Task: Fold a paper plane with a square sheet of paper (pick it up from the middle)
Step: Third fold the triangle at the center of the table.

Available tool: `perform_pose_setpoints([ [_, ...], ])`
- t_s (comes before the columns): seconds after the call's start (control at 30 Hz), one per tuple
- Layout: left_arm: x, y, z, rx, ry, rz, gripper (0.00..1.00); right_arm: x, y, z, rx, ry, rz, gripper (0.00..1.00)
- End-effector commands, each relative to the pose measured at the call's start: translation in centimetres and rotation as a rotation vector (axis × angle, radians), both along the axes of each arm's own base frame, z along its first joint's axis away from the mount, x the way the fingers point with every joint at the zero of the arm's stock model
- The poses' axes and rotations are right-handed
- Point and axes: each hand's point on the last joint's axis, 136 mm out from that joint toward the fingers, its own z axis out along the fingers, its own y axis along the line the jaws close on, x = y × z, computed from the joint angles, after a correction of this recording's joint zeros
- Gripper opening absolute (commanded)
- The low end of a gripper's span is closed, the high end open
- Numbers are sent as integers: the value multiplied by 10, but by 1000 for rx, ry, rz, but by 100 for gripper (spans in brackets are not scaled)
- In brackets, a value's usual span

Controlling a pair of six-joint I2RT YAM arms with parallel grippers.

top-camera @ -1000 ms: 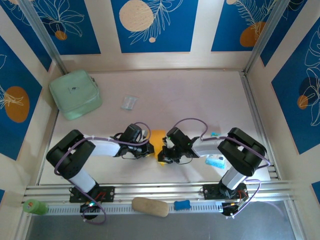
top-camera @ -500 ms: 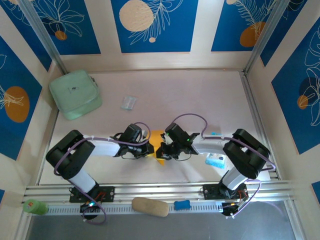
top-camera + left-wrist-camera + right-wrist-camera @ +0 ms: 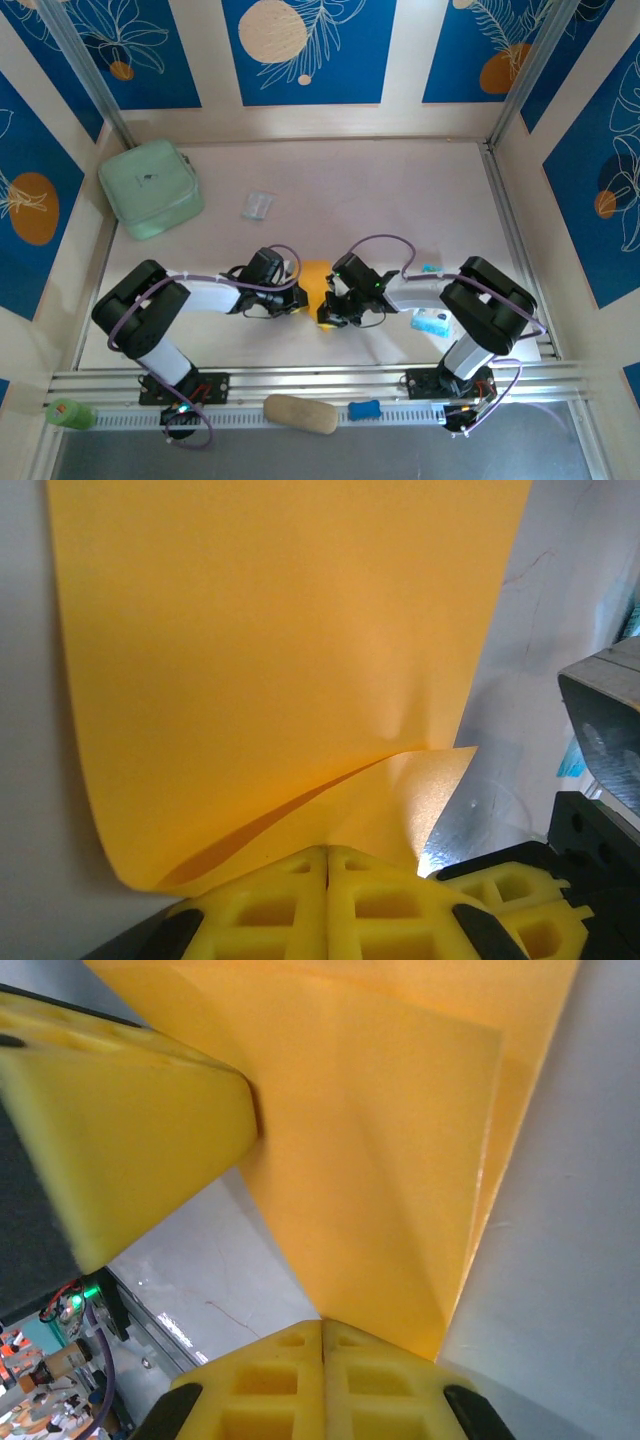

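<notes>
The square sheet of paper (image 3: 315, 282) is orange-yellow and hangs between my two grippers just in front of the arm bases. In the left wrist view the paper (image 3: 280, 660) curls over itself, and my left gripper (image 3: 327, 852) is shut on its lower edge. In the right wrist view the paper (image 3: 390, 1180) shows overlapping folded layers with slanting creases that narrow to a point, not a plane's dart shape. My right gripper (image 3: 322, 1322) is shut on that point. From above, the left gripper (image 3: 299, 300) and right gripper (image 3: 327, 314) nearly meet.
A mint-green pouch (image 3: 150, 188) lies at the back left, with a clear plastic wrapper (image 3: 257, 205) beside it. A blue-and-white packet (image 3: 432, 322) sits under the right arm. On the front rail lie a tan oval lump (image 3: 300, 413) and a small blue piece (image 3: 364, 409).
The right gripper swung a little up and left with the paper half a second ago, then came back to about where it was. The left arm has stayed still.
</notes>
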Motion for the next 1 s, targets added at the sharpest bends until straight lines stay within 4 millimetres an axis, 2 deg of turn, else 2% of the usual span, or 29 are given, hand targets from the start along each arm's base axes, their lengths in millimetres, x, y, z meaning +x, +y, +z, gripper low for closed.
perform_pose_setpoints([
  [0.0, -3, 7, -10, 47, 17, 7, 6, 4, 8, 17, 17, -25, 25, 2],
  [0.17, -4, 8, -11, 50, 18, 11, 6, 8, 13, 21, 28, -35, 32, 2],
  [0.33, -4, 7, -12, 49, 22, 8, 6, 1, 8, 3, 3, 6, 28, 2],
  [0.47, -4, 8, -12, 51, 21, 8, 6, -3, 5, -2, 7, 22, 11, 2],
  [0.8, -4, 9, -12, 54, 22, 9, 6, 9, 10, 19, 20, -42, 16, 2],
  [0.97, -5, 9, -12, 55, 24, 10, 6, 10, 13, 22, 28, -44, 16, 2],
])
